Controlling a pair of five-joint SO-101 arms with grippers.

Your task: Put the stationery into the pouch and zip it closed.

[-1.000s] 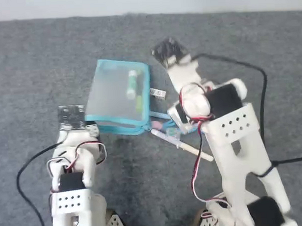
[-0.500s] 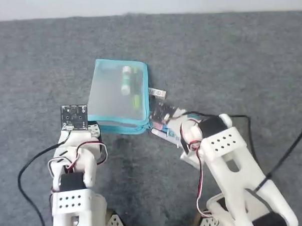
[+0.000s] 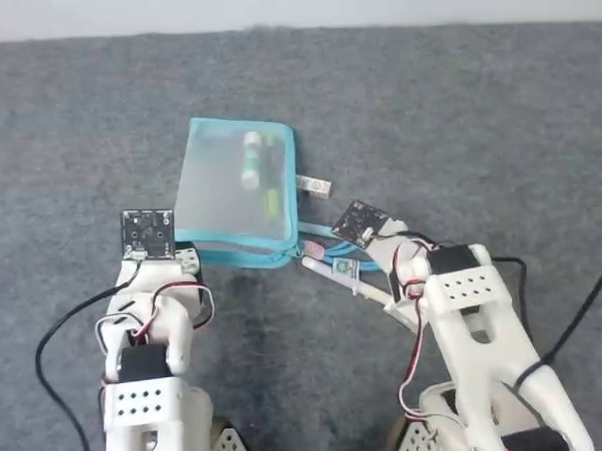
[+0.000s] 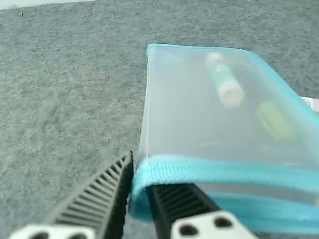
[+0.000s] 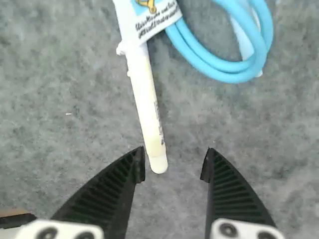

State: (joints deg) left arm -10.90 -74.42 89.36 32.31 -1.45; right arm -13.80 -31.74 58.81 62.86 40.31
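The bench [image 3: 475,98] is covered in rough, matt grey cloth, like felt carpet. The pouch [image 4: 199,109] is smooth frosted plastic with woven teal edging. The pen [image 5: 147,109] is smooth white plastic, the cord [image 5: 219,69] glossy blue, the right tool [image 5: 173,162] ribbed matt black plastic.

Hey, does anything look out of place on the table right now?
One thing: a white pen lies on the grey mat outside the pouch, beside a blue loop, with the right gripper open over its end. The left gripper pinches the pouch's blue edge. Nothing looks spilled or damaged.
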